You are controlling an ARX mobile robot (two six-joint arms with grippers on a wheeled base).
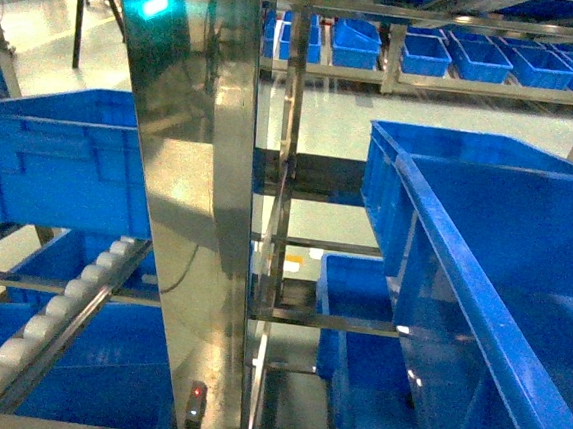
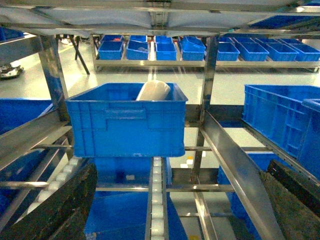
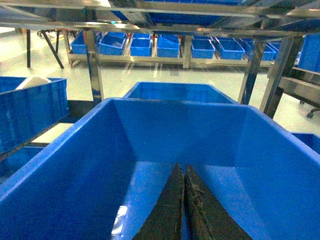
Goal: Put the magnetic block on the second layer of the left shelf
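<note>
Reaching into a large blue crate (image 3: 175, 145), the right end effector (image 3: 184, 210) shows at the bottom centre of the right wrist view with its two dark fingers pressed together, tips touching and nothing visible between them. Apart from a small whitish piece just left of the fingers, the crate's floor around them looks bare, with no block lying on it.

The left end effector (image 2: 165, 215) stands wide: one dark finger (image 2: 55, 210) sits at the lower left of the left wrist view and the other at the lower right, with only open air and a white-roller rail (image 2: 157, 200) between them. It holds nothing. Beyond it, in the middle of that frame, a blue crate with a white rounded object (image 2: 155, 91) leaning inside rests on the left shelf (image 2: 47, 65), the steel rack with roller rails.

No magnetic block can be found in any of the three views. In the head view neither arm shows; a broad steel upright (image 1: 185, 166) fills the centre-left, with the roller rail at the lower left and blue crates on both sides.

As a judgement, both end effectors are empty, so either the block is not yet picked up or it already lies somewhere out of sight. I cannot tell which; nothing here confirms a placement on the second layer.
</note>
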